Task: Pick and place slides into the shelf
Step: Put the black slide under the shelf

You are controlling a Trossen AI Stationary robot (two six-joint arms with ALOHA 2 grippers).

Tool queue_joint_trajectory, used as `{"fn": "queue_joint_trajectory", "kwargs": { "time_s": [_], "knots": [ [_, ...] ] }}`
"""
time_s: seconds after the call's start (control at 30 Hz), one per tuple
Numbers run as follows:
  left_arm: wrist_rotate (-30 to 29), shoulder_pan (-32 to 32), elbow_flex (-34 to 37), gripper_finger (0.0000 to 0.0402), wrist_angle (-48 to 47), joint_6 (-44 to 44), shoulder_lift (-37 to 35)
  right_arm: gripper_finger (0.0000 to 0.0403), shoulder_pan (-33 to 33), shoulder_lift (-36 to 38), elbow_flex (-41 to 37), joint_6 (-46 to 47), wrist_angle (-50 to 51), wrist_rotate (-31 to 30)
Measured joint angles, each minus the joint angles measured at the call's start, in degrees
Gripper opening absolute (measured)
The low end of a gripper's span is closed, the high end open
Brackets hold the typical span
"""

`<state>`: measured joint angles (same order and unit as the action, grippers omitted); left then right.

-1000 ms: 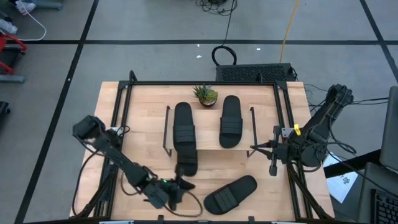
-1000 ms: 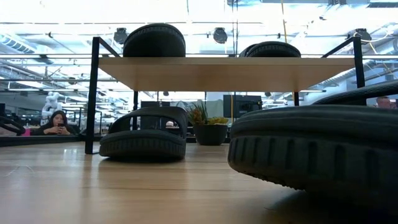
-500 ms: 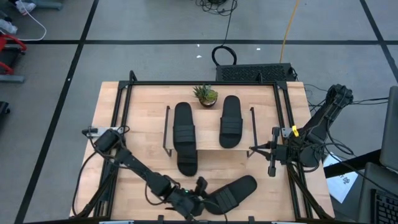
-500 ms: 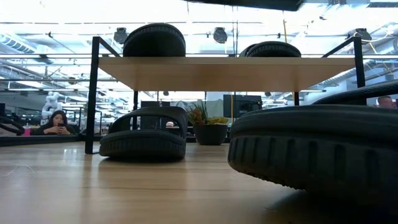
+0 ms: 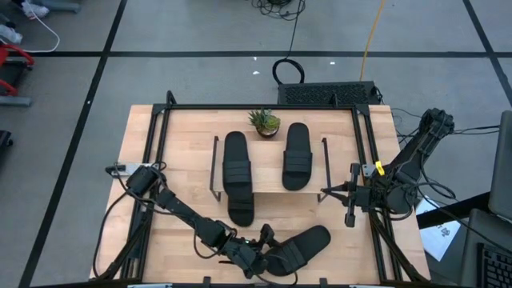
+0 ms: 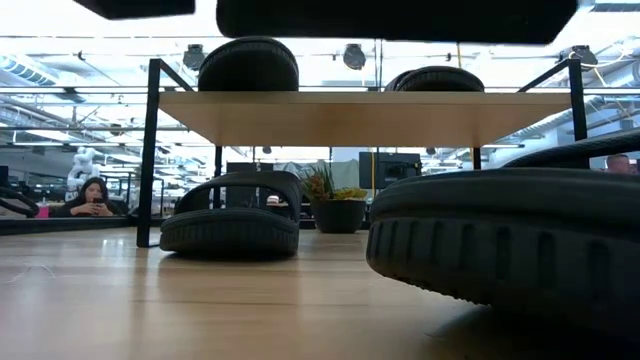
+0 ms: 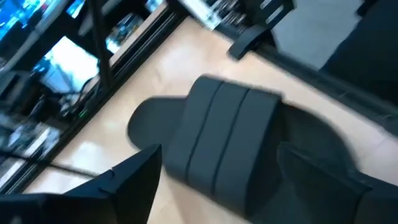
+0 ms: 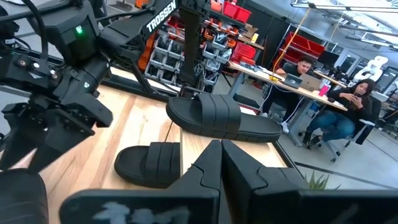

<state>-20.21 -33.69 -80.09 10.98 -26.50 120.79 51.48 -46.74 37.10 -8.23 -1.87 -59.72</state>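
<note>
Looking down, the light wood bench (image 5: 180, 152) sits on a grey floor crossed by dark tape lines, and the low view shows a busy lab behind with a person (image 6: 92, 197) seated at a desk. The shelf (image 5: 268, 182) stands mid-bench with two slides on its plank top (image 5: 236, 158) (image 5: 297, 156), a third slide (image 5: 242, 206) poking out from underneath at the near edge, and a small potted plant (image 5: 265, 122) just behind. The fourth slide (image 5: 300, 246) lies loose on the bench near the front edge. The left end effector (image 5: 264, 254) is stretched low across the front, fingers spread wide on either side of that loose slide's strap, nothing gripped. The right end effector (image 5: 350, 210) waits off the shelf's right side, fingers closed and empty.
</note>
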Motion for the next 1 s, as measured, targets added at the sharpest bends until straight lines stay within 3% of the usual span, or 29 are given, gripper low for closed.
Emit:
{"fn": "queue_joint_trajectory", "kwargs": {
  "time_s": [0.27, 0.53, 0.77, 1.0],
  "knots": [
    [2.6, 0.5, -0.4, 0.0349, 1.6, -1.2, 2.7, 0.0000, 0.0, 0.0, 0.0, 0.0, -0.1, 0.0],
    [-1.3, 2.1, -7.8, 0.0349, 1.3, -6.6, 10.2, 0.0000, 0.0, 0.0, 0.0, 0.0, -0.1, 0.0],
    [-5.2, 2.6, -11.0, 0.0349, -1.6, -9.0, 10.3, 0.0000, 0.0, -0.1, 0.0, 0.0, -0.1, 0.0],
    [3.4, 5.8, -11.2, 0.0330, -6.2, -6.3, 10.3, 0.0000, 0.0, -0.1, 0.0, 0.0, -0.1, 0.0]
  ]
}}
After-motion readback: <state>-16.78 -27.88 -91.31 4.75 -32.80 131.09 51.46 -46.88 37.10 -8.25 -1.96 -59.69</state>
